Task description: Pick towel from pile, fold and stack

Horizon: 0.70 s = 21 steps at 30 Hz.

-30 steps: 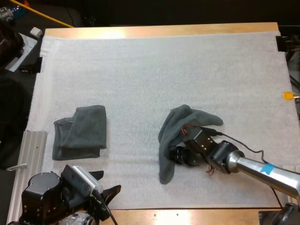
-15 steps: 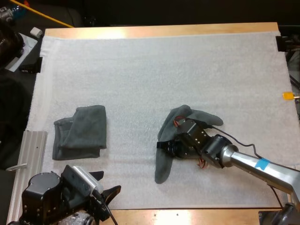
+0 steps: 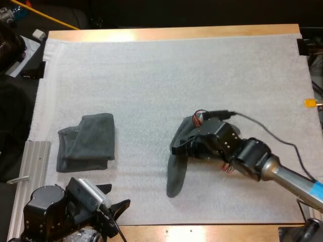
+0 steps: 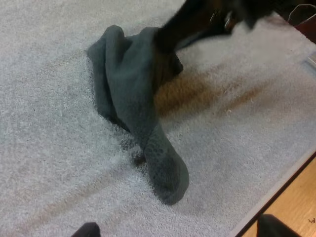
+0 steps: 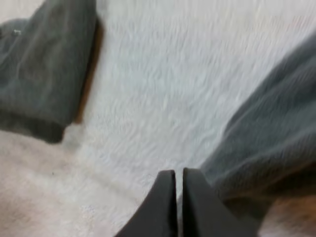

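One crumpled towel (image 3: 176,174) pinched in right hand (image 3: 175,149); left hand (image 3: 115,198) spread (near folded towel (image 3: 86,142)).

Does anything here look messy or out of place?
Only the crumpled towel by the right gripper: it lies twisted, one end trailing toward the mat's near edge. The folded towel has slightly askew layers.

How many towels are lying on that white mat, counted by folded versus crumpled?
folded towel: 1
crumpled towel: 1
Total: 2
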Motion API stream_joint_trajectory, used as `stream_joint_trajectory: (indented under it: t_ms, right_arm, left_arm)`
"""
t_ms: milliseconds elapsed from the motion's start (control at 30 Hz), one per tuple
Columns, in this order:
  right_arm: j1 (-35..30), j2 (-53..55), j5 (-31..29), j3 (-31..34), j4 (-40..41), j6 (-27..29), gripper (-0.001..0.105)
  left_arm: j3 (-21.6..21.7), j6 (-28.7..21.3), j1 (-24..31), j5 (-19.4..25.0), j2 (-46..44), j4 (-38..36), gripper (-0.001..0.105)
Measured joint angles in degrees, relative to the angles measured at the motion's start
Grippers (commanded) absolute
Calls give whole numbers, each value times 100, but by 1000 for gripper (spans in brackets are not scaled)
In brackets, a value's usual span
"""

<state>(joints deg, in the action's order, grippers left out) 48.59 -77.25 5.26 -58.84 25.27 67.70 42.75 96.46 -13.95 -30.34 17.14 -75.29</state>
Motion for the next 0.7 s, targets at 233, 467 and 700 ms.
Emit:
stream_joint_trajectory:
  t_ms: [233, 467, 700]
  right_arm:
    - [11, 252, -762, -1165, 1118, 971, 1]
    - [-130, 125, -956, -1546, 1682, 1227, 11]
    - [-566, -179, -1065, -1445, 2843, 1371, 70]
  left_arm:
    - [0, 0, 0, 0, 0, 0, 62]
    - [0, 0, 0, 0, 0, 37, 61]
    - [0, 0, 0, 0, 0, 45, 61]
